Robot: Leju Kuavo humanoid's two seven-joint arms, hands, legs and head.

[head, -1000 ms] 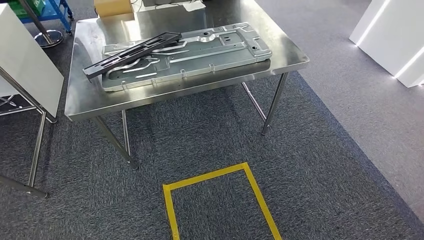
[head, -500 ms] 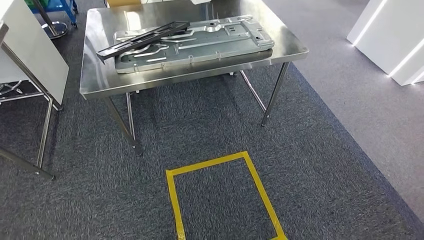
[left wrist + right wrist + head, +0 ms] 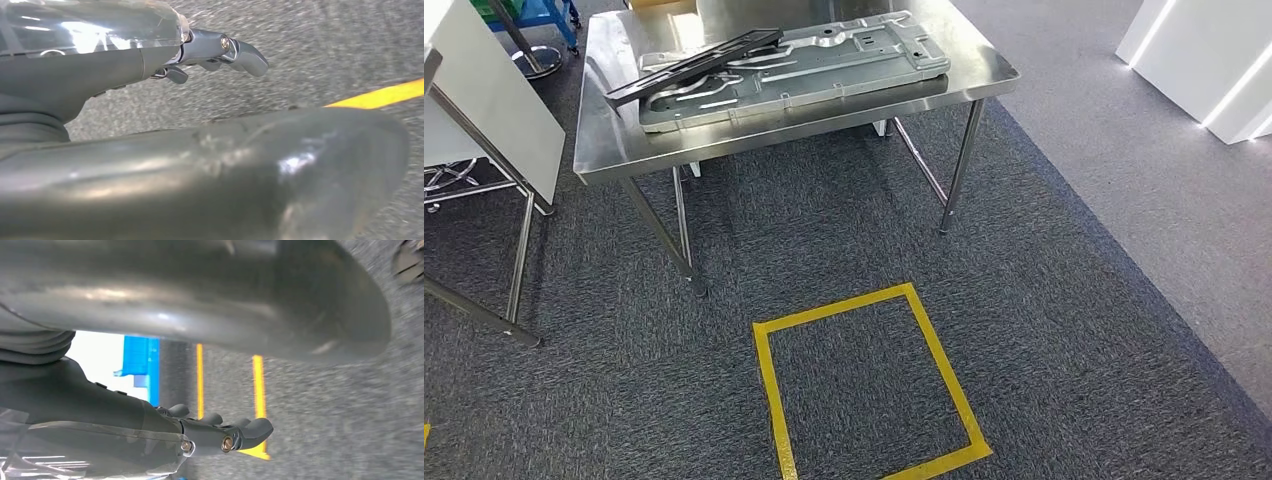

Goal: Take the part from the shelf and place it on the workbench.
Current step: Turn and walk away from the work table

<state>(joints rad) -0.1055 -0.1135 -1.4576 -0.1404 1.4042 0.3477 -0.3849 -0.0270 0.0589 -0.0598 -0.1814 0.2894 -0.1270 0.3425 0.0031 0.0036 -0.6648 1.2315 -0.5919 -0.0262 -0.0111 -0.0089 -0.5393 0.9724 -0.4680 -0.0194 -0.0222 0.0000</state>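
A long black part (image 3: 689,68) lies slantwise across the left end of a large grey stamped metal panel (image 3: 824,58) on the steel workbench (image 3: 614,150) at the top of the head view. My left hand (image 3: 190,170) hangs over the carpet, its fingers (image 3: 235,47) spread and holding nothing. My right hand (image 3: 175,300) hangs the same way over the floor, its fingers (image 3: 225,432) apart and empty.
A yellow tape square (image 3: 769,400) marks the carpet in front of the workbench. A white board on a metal stand (image 3: 494,120) is at the left, with a blue cart (image 3: 524,12) behind it. White lit blocks (image 3: 1204,60) stand at the right on paler floor.
The whole picture has shifted as the camera moved: the workbench sits higher in the frame and more of the yellow square shows. The parts on the workbench lie as before.
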